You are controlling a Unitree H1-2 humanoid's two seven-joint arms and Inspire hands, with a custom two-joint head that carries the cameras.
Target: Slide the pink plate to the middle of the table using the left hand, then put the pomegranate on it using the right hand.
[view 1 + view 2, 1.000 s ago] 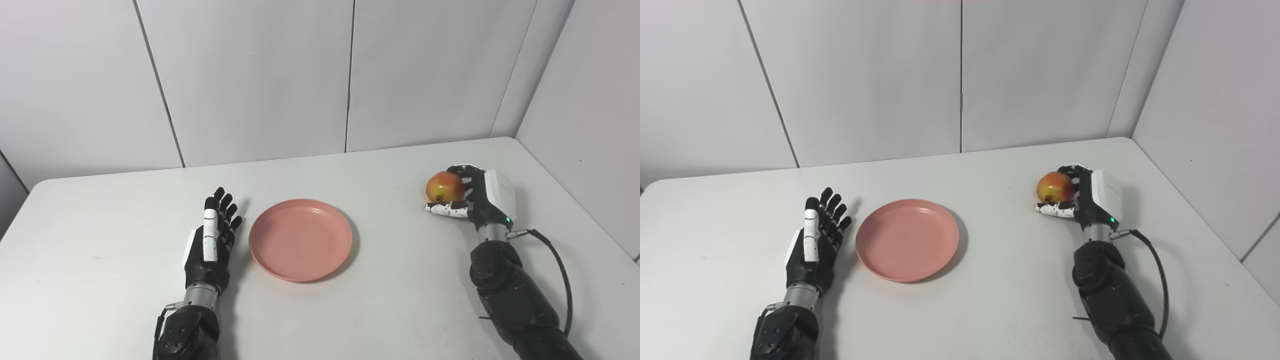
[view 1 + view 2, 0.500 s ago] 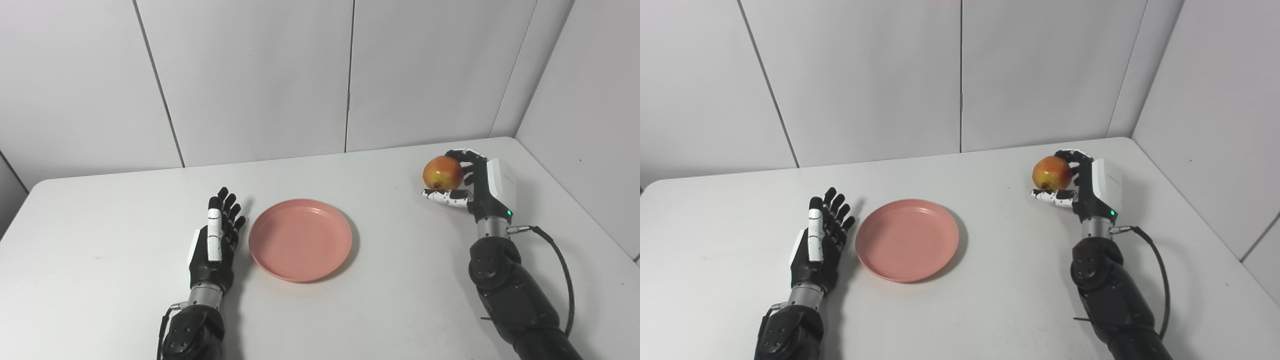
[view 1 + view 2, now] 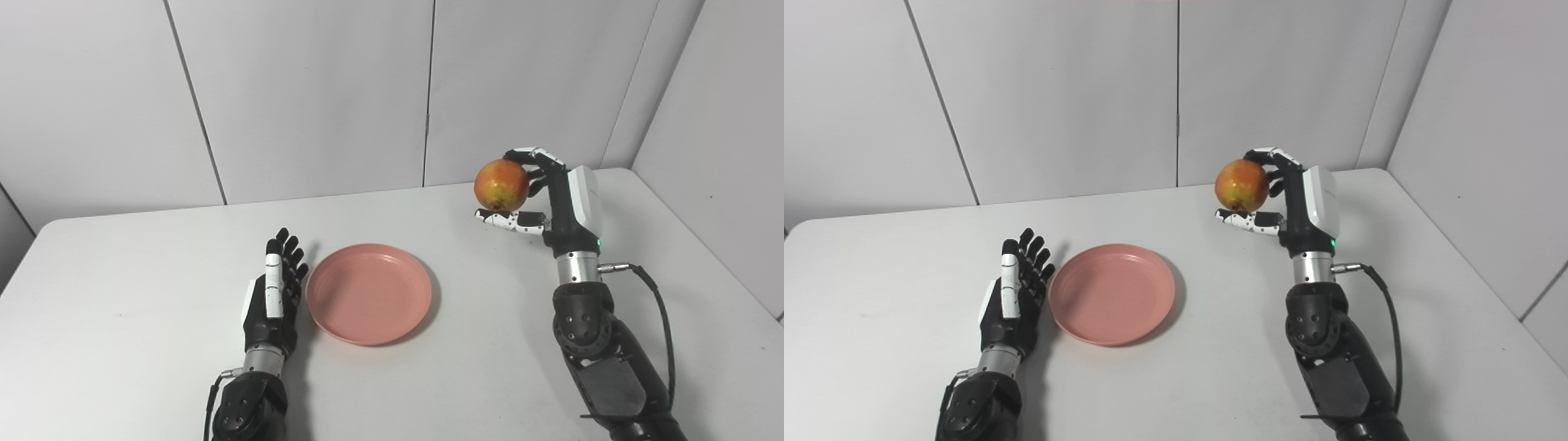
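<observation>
Lab / robot test cell, not a home or kitchen. Evidence: plain white table [image 3: 122, 306] boxed in on the back and right side by bare grey-white partition panels [image 3: 306, 92] with visible vertical seams, no windows, no decor, no household clutter. Humanoid arms come in from the bottom edge, black jointed shells with exposed screws, a cable [image 3: 658, 306] looped off the right wrist and a green status LED [image 3: 598, 243] lit on the white hand housing. Only staged props are on the surface. Even, flat overhead lighting. Reads as a data-collection booth.
</observation>
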